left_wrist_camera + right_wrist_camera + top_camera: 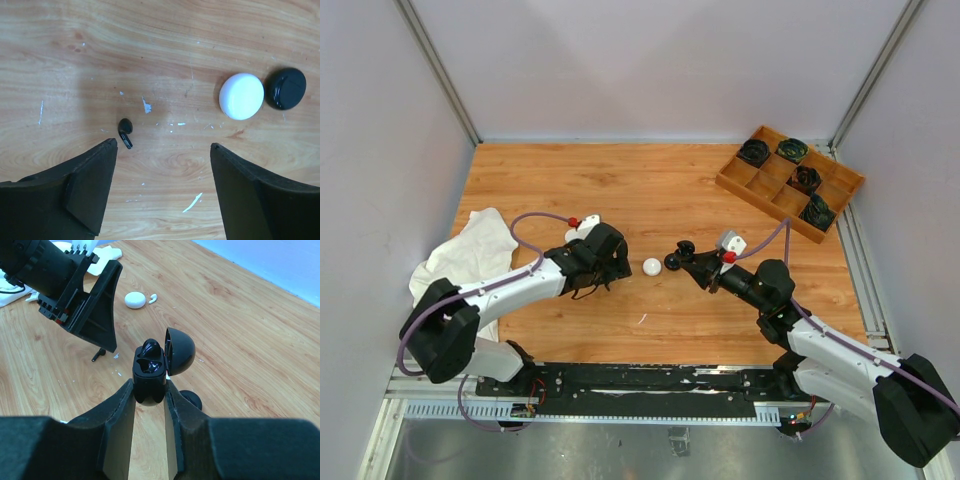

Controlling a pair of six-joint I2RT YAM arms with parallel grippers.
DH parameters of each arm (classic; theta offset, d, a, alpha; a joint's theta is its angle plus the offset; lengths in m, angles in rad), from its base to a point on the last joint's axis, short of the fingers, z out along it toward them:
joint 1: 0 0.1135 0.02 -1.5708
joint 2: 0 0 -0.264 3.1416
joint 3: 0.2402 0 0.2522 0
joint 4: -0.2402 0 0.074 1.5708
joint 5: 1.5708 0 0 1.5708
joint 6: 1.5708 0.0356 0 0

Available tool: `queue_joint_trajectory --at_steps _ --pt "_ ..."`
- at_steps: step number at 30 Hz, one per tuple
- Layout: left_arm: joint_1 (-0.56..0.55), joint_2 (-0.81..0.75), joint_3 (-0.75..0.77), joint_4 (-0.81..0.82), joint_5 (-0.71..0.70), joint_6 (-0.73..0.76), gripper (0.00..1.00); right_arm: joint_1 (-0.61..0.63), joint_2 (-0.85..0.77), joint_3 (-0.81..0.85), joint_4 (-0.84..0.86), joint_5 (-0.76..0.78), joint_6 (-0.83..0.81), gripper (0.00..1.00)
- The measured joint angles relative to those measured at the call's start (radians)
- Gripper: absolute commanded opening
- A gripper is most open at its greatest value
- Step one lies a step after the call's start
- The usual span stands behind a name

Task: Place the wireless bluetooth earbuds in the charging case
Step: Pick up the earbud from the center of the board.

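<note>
Left claw (162, 165): wide, empty, low over the bench (165, 30). A loose black earbud (125, 133) lies flat on the bench in the gap between the fingers, close to one fingertip and untouched.

Right claw (149, 390): narrow, clamped on the black case (149, 376), which it holds off the bench with the lid (180, 351) hinged open. A seated earbud (150, 347), also black, sits in one well. The other well cannot be made out.

A white puck (241, 96) lies closed on the bench between the claws, with a black puck (285, 88) just beside it. A white earbud (153, 298) lies near a second white puck, beyond the left claw.
</note>
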Motion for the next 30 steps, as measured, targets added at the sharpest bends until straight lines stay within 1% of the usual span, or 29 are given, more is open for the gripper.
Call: queue_joint_trajectory --at_steps 3,5,6,7,8,9,12,15,18,21,24,30 --pt "0.0 0.016 0.001 -0.009 -0.014 -0.05 0.82 0.0 0.0 0.0 -0.003 0.0 0.0 0.02" --pt "0.0 0.039 0.005 -0.023 -0.023 -0.071 0.8 0.0 0.0 0.0 -0.005 0.0 0.0 0.02" --pt "0.0 0.055 0.013 -0.036 -0.03 -0.08 0.83 0.0 0.0 0.0 -0.006 0.0 0.0 0.01" --pt "0.0 0.074 0.022 -0.048 -0.039 -0.089 0.9 0.0 0.0 0.0 -0.006 0.0 0.0 0.02" --pt "0.0 0.091 0.031 -0.061 -0.048 -0.098 0.92 0.0 0.0 0.0 -0.006 0.0 0.0 0.02" --pt "0.0 0.11 0.043 -0.077 -0.059 -0.107 0.92 0.0 0.0 0.0 -0.006 0.0 0.0 0.02" --pt "0.0 0.161 0.082 -0.125 -0.08 -0.127 0.84 0.0 0.0 0.0 -0.008 0.0 0.0 0.02" --pt "0.0 0.205 0.116 -0.151 -0.086 -0.132 0.82 0.0 0.0 0.0 -0.01 0.0 0.0 0.02" --pt "0.0 0.222 0.121 -0.154 -0.083 -0.136 0.75 0.0 0.0 0.0 -0.013 0.0 0.0 0.01" --pt "0.0 0.229 0.121 -0.156 -0.076 -0.145 0.7 0.0 0.001 0.0 -0.013 0.0 0.0 0.02" --pt "0.005 0.239 0.121 -0.155 -0.071 -0.147 0.63 0.0 0.004 0.0 -0.013 0.0 0.0 0.01" --pt "0.039 0.245 0.121 -0.148 -0.054 -0.145 0.58 0.0 0.008 0.0 -0.013 -0.001 0.0 0.02"
